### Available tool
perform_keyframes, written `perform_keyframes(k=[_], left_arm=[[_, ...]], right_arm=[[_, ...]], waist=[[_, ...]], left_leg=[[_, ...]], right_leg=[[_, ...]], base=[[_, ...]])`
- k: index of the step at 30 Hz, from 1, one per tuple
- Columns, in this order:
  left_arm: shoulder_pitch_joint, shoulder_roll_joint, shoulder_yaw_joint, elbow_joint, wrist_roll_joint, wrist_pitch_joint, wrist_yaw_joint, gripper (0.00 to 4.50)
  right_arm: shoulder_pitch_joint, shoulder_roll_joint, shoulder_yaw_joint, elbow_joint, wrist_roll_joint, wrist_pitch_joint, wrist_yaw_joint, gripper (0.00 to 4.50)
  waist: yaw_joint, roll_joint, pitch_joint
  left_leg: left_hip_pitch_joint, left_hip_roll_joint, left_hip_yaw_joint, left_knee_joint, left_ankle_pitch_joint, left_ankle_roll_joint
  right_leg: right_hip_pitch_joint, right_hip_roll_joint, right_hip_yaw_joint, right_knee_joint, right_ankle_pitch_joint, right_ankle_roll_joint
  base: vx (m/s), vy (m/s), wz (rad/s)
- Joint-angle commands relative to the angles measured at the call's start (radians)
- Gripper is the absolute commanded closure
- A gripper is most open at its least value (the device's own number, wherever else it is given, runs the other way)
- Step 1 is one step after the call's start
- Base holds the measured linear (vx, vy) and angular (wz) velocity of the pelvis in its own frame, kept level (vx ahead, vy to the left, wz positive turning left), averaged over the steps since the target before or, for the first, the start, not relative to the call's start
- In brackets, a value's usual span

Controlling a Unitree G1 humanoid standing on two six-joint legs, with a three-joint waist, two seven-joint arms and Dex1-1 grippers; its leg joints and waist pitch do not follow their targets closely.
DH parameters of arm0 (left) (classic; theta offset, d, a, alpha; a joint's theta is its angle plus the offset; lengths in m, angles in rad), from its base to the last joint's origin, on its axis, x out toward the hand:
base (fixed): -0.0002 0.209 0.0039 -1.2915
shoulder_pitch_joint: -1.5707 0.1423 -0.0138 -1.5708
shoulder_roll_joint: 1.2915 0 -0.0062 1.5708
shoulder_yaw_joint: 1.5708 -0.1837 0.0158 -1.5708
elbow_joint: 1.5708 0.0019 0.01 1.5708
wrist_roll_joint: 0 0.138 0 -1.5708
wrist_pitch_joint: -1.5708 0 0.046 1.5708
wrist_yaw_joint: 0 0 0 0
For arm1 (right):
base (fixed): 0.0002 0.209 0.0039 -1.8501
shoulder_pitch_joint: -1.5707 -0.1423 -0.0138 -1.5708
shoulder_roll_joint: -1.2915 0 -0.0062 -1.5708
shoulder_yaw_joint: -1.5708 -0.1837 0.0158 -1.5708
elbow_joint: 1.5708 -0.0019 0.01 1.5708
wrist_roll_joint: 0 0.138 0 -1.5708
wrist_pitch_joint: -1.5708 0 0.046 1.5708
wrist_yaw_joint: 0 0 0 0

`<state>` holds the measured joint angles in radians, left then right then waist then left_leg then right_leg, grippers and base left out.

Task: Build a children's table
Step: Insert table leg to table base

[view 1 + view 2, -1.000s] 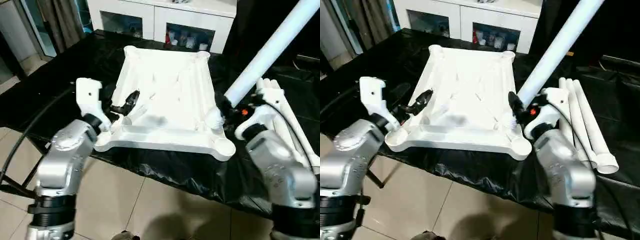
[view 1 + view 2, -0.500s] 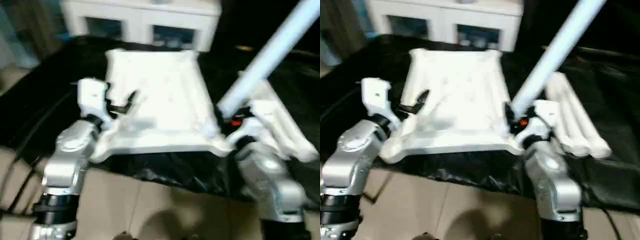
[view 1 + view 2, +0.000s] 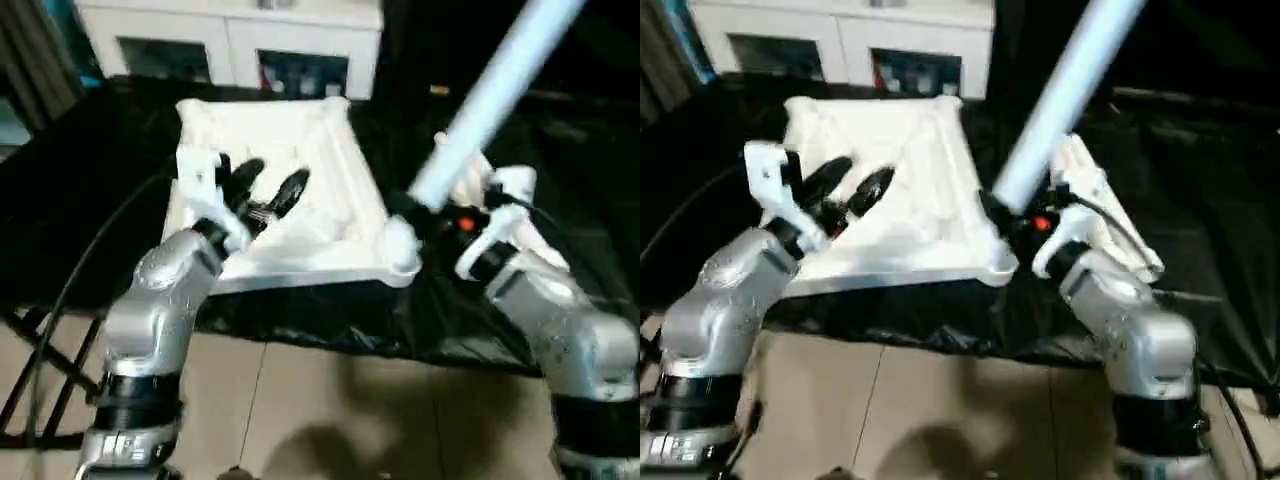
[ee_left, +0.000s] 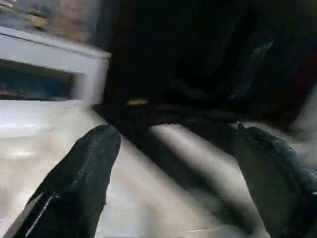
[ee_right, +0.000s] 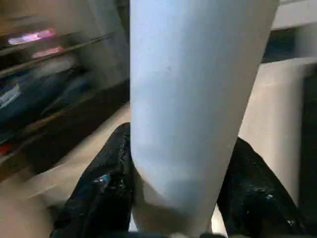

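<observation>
White plastic tabletop [image 3: 290, 190] is lying ribbed underside up on a black-covered bench, and I am holding one tubular leg [image 3: 490, 95] at its near right corner.

My right gripper [image 3: 420, 215] is pinching the leg's lower end, the tube slanting up and away over the corner socket [image 3: 398, 243]. My left gripper [image 3: 262, 190] is hovering over the tabletop's near left part, fingers spread and empty. Spare legs [image 3: 1095, 205] are lying beside the tabletop's right edge.

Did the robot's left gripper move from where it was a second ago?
Yes. The left gripper was at the tabletop's near left edge, fingers close together; now it sits farther in over the ribbed underside, toward the cabinet, fingers spread open.
</observation>
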<state>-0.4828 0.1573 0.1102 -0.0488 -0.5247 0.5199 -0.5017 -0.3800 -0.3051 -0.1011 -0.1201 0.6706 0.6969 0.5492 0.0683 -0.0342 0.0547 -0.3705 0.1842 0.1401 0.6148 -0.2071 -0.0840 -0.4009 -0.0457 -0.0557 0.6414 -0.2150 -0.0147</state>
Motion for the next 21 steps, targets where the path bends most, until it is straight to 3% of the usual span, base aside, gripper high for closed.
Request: perform_keyframes(k=[1,3,6,7,8,9,11,15,16,19,21], left_arm=[[-0.020,0.010,-0.013,-0.012,-0.067,0.068,-0.066,0.17],[-0.072,-0.008,0.011,-0.008,-0.254,0.209,-0.145,0.17],[-0.141,-0.040,0.032,0.030,-0.367,0.301,-0.169,0.17],[-0.153,-0.045,0.033,0.036,-0.381,0.312,-0.175,0.17],[-0.179,-0.066,0.036,0.048,-0.422,0.338,-0.181,0.17],[-0.185,-0.072,0.037,0.050,-0.432,0.344,-0.180,0.17],[-0.205,-0.100,0.037,0.060,-0.481,0.385,-0.181,0.17],[-0.230,-0.111,0.002,0.093,-0.481,0.453,-0.182,0.17],[-0.236,-0.104,-0.030,0.106,-0.449,0.455,-0.183,0.17],[-0.242,-0.117,-0.043,0.126,-0.454,0.478,-0.171,0.17],[-0.245,-0.125,-0.052,0.133,-0.454,0.483,-0.159,0.17]], right_arm=[[-0.025,-0.022,-0.019,0.010,0.076,0.038,0.098,2.64],[-0.046,-0.092,-0.010,0.054,0.127,0.089,0.278,2.64],[-0.062,-0.149,0.020,0.083,0.143,0.121,0.417,2.64],[-0.064,-0.158,0.026,0.086,0.144,0.125,0.436,2.64],[-0.067,-0.178,0.043,0.088,0.147,0.141,0.477,2.64],[-0.068,-0.182,0.047,0.089,0.148,0.145,0.485,2.64],[-0.069,-0.216,0.076,0.086,0.156,0.167,0.535,2.64],[-0.077,-0.270,0.116,0.090,0.170,0.193,0.622,2.64],[-0.083,-0.279,0.125,0.101,0.158,0.192,0.652,2.64],[-0.083,-0.289,0.139,0.100,0.146,0.193,0.681,2.64],[-0.081,-0.293,0.148,0.093,0.142,0.191,0.688,2.64]], waist=[[0.004,-0.003,-0.047],[0.014,-0.021,-0.055],[0.028,-0.020,-0.058],[0.030,-0.029,-0.060],[0.035,-0.028,-0.061],[0.033,-0.037,-0.062],[0.040,-0.041,-0.066],[0.050,-0.044,-0.067],[0.051,-0.040,-0.066],[0.050,-0.044,-0.063],[0.051,-0.041,-0.063]], left_leg=[[0.022,0.032,0.005,-0.074,-0.221,0.012],[0.013,0.039,0.012,-0.076,-0.171,0.005],[0.016,0.041,0.020,-0.074,-0.132,0.010],[0.011,0.037,0.026,-0.070,-0.113,0.018],[0.013,0.040,0.026,-0.069,-0.093,0.027],[0.008,0.041,0.028,-0.067,-0.076,0.032],[0.004,0.040,0.028,-0.063,-0.024,0.049],[0.002,0.038,0.029,-0.059,0.005,0.072],[0.004,0.040,0.028,-0.060,-0.008,0.069],[0.004,0.042,0.027,-0.062,-0.042,0.051],[0.005,0.043,0.026,-0.062,-0.042,0.044]], right_leg=[[0.035,-0.075,0.046,-0.113,-0.389,-0.106],[0.048,-0.081,0.046,-0.101,-0.322,-0.121],[0.044,-0.081,0.047,-0.092,-0.219,-0.163],[0.052,-0.081,0.045,-0.086,-0.183,-0.177],[0.050,-0.085,0.048,-0.086,-0.152,-0.182],[0.055,-0.086,0.048,-0.082,-0.128,-0.190],[0.062,-0.089,0.049,-0.074,-0.062,-0.203],[0.063,-0.087,0.049,-0.073,-0.036,-0.201],[0.061,-0.088,0.049,-0.077,-0.057,-0.196],[0.064,-0.091,0.049,-0.083,-0.117,-0.184],[0.062,-0.091,0.049,-0.084,-0.132,-0.180]], base=[[0.000,0.000,0.00],[0.000,0.000,0.00],[0.000,0.000,0.00],[0.000,0.000,0.00],[0.000,0.000,0.00],[0.000,0.000,0.00],[0.000,0.000,0.00],[0.000,0.000,0.00],[0.000,0.000,0.00],[0.000,0.000,0.00],[0.000,0.000,0.00]])
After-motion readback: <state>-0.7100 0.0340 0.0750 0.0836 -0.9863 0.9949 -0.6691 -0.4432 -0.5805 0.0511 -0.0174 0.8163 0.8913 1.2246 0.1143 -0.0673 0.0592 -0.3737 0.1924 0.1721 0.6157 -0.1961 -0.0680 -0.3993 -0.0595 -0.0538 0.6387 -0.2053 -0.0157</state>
